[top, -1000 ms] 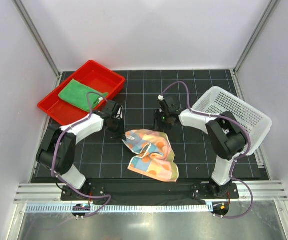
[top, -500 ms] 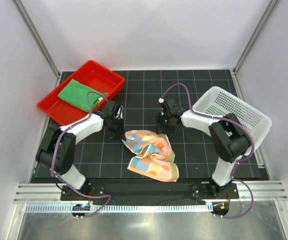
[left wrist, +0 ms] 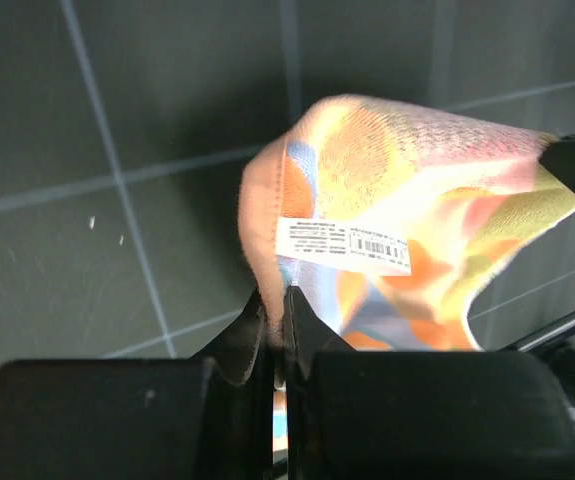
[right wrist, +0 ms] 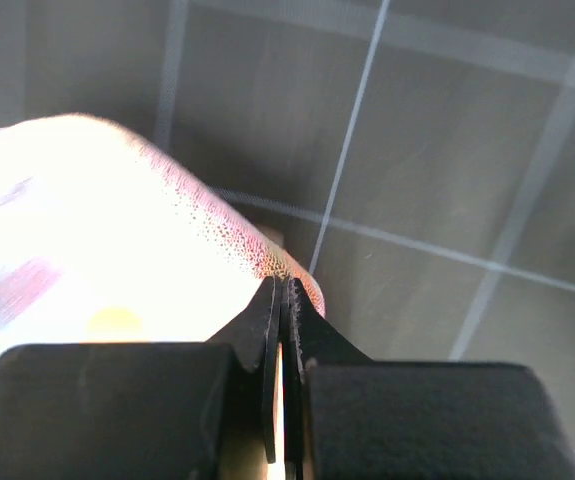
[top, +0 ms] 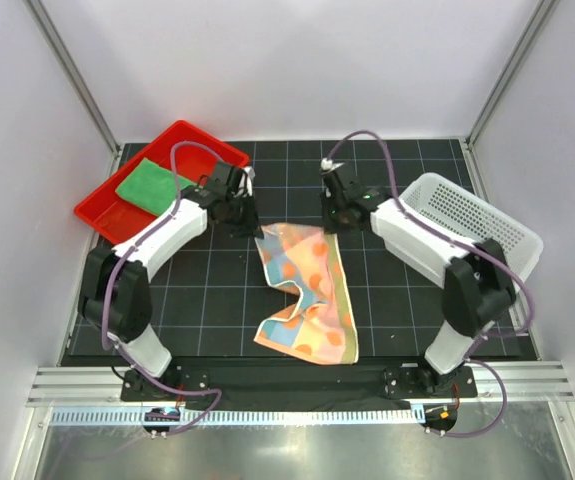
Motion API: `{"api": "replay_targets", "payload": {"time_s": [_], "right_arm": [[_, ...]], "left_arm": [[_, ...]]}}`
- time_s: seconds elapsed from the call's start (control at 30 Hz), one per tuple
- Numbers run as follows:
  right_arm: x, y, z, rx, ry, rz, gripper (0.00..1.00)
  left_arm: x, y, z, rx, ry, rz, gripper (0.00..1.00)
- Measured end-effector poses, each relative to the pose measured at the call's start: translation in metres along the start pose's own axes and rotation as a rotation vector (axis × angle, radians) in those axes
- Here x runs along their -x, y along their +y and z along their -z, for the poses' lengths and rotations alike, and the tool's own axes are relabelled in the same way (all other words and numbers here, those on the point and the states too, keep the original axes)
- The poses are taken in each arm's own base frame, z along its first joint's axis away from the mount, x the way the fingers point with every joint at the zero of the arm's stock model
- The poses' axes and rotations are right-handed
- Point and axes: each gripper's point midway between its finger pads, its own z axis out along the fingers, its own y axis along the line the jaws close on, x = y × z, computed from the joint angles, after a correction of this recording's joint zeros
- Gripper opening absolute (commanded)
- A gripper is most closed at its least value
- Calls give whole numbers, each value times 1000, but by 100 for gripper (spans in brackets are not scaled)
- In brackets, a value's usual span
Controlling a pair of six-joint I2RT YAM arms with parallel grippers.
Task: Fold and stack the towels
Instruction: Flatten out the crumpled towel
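The pastel-striped towel with orange dots (top: 302, 290) hangs stretched from its two far corners, and its near end rests crumpled on the mat. My left gripper (top: 253, 222) is shut on the far left corner. In the left wrist view the jaws (left wrist: 275, 300) pinch the towel's pink hem (left wrist: 397, 190) beside a white label (left wrist: 342, 245). My right gripper (top: 333, 222) is shut on the far right corner, with the hem (right wrist: 97, 240) caught between its tips (right wrist: 282, 288). A plain green towel (top: 147, 185) lies folded in the red tray.
The red tray (top: 192, 135) sits at the back left, just beyond my left arm. A white perforated basket (top: 477, 225) stands at the right, beside my right arm. The black gridded mat (top: 407, 300) covers the table.
My right gripper has shut on the striped towel's corner. Both arms have moved toward the far side and lifted, pulling the crumpled towel out longer between them.
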Motion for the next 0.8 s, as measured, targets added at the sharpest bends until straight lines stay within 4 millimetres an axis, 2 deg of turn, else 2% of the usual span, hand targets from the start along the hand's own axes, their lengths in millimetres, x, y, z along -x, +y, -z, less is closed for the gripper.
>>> {"api": "replay_targets", "payload": {"time_s": [0.07, 0.13, 0.17, 0.23, 0.27, 0.3, 0.37, 0.4, 0.47, 0.5, 0.6, 0.73, 0.8], "right_arm": [[26, 1, 32, -2, -103, -8, 1], [32, 1, 59, 8, -166, -19, 1], [27, 2, 70, 20, -182, -22, 1], [2, 5, 77, 45, -165, -20, 1], [-12, 6, 74, 55, -147, -20, 7], [-33, 5, 67, 55, -100, -16, 13], [-79, 3, 47, 51, 19, -11, 30], [-107, 0, 38, 51, 101, -6, 35], [-136, -3, 32, 57, 191, -6, 47], [-143, -3, 33, 67, 220, -8, 50], [-138, 9, 38, 124, 223, -11, 59], [-101, 30, 41, 194, 157, -3, 60], [-82, 39, 37, 221, 118, -5, 56]], "left_arm": [[17, -12, 13, -29, -54, -24, 0], [15, -14, 22, -40, -71, -33, 0], [8, -11, 23, -38, -65, -32, 0], [-13, 1, 18, -16, -23, -20, 0], [-27, 10, 12, -1, 7, -12, 0], [-43, 21, 5, 21, 48, 1, 0], [-75, 40, -6, 64, 131, 27, 0], [-90, 49, -11, 86, 172, 39, 0], [-102, 56, -15, 106, 206, 48, 0], [-103, 57, -15, 109, 210, 48, 0], [-99, 56, -17, 109, 195, 43, 0], [-99, 57, -17, 111, 193, 41, 0], [-99, 57, -17, 111, 193, 40, 0]]}}
